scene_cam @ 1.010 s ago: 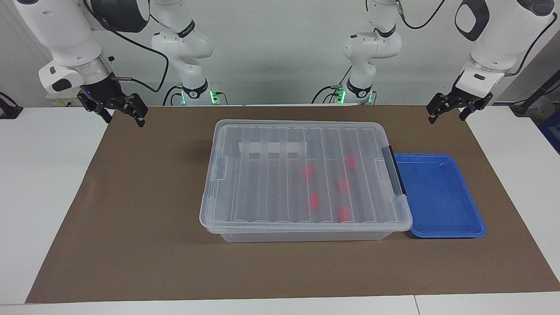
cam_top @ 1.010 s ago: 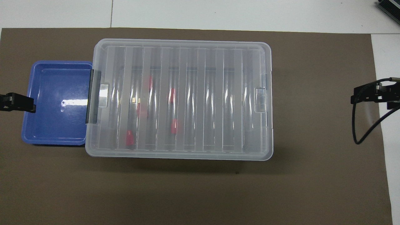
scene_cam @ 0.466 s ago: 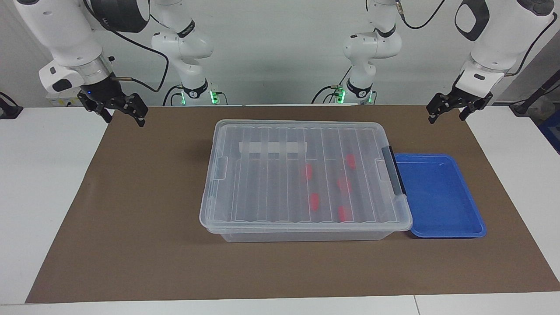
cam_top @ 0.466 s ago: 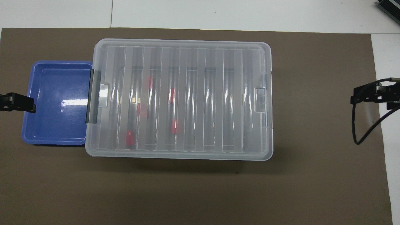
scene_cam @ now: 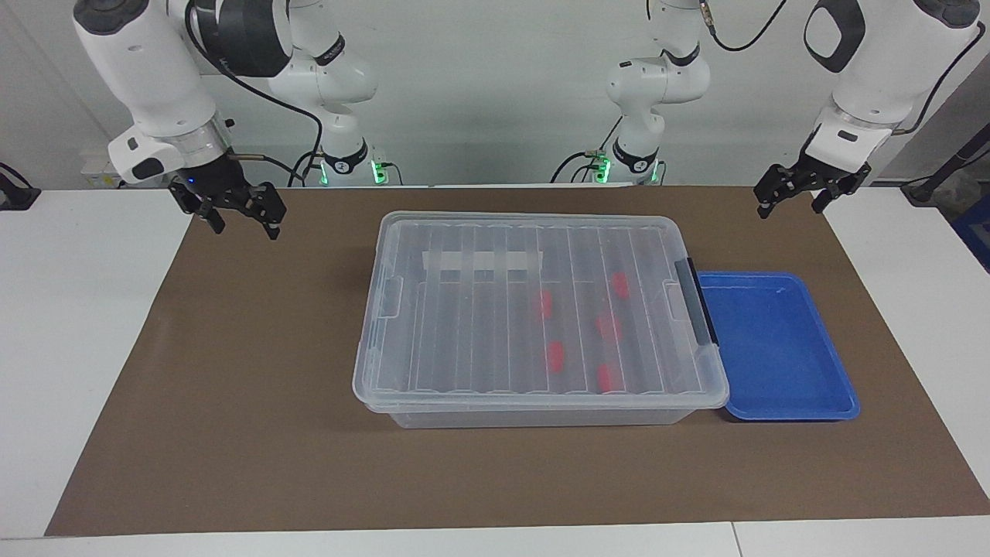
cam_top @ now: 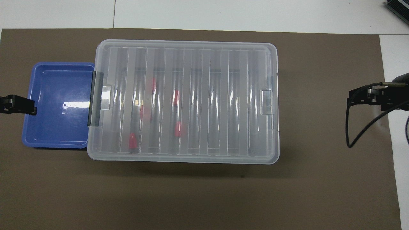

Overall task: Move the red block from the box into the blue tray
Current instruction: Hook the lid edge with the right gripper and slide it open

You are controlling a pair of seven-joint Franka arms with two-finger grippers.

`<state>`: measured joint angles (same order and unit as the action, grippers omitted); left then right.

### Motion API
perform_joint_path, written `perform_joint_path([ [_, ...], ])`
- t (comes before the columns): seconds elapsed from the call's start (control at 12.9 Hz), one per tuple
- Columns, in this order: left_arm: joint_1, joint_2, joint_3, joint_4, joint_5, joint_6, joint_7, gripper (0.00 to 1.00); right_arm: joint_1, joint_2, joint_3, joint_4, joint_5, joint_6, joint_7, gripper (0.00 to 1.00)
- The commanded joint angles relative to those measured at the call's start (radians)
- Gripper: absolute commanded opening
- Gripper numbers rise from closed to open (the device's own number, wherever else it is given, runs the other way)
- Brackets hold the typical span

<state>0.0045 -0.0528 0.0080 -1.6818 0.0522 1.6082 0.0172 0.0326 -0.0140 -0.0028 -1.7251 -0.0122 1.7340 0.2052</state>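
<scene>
The clear box point(scene_cam: 464, 325) lies in the middle of the brown mat with its ribbed lid shut; it also shows in the overhead view point(cam_top: 217, 102). Several red blocks point(scene_cam: 554, 355) lie inside, seen through the lid, toward the left arm's end point(cam_top: 132, 141). A black latch point(scene_cam: 694, 302) is on that end. The blue tray point(scene_cam: 773, 348) stands empty beside the latch end point(cam_top: 57, 121). My right gripper point(scene_cam: 244, 230) is open and empty in the air over the mat at the right arm's end point(cam_top: 359, 99). My left gripper point(scene_cam: 790, 210) is open, empty and waiting in the air point(cam_top: 30, 108).
A brown mat point(scene_cam: 232, 402) covers the white table point(scene_cam: 77, 309). A black cable point(cam_top: 361, 134) loops down from the right gripper. The arm bases point(scene_cam: 344, 155) stand at the table's edge nearest the robots.
My right gripper has moved toward the box and a little lower over the mat. The left arm, the box, the blocks and the tray have not moved.
</scene>
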Motion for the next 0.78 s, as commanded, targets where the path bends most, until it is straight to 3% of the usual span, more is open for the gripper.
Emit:
perform_joint_path([
  [0.0,-0.003,-0.004,0.007,0.010,-0.005,-0.017,0.007,1.00,0.048,-0.021,0.009,-0.096,0.001,0.099,0.066,0.96],
  [0.23,-0.003,-0.004,0.007,0.010,-0.005,-0.017,0.009,1.00,0.131,0.002,0.009,-0.162,0.001,0.254,0.155,0.97],
  [0.47,-0.003,-0.004,0.007,0.010,-0.005,-0.017,0.009,1.00,0.197,0.040,0.009,-0.169,0.001,0.306,0.233,0.98],
  [0.7,-0.003,-0.004,0.007,0.010,-0.005,-0.017,0.009,1.00,0.250,0.025,0.009,-0.252,-0.014,0.343,0.290,0.99],
])
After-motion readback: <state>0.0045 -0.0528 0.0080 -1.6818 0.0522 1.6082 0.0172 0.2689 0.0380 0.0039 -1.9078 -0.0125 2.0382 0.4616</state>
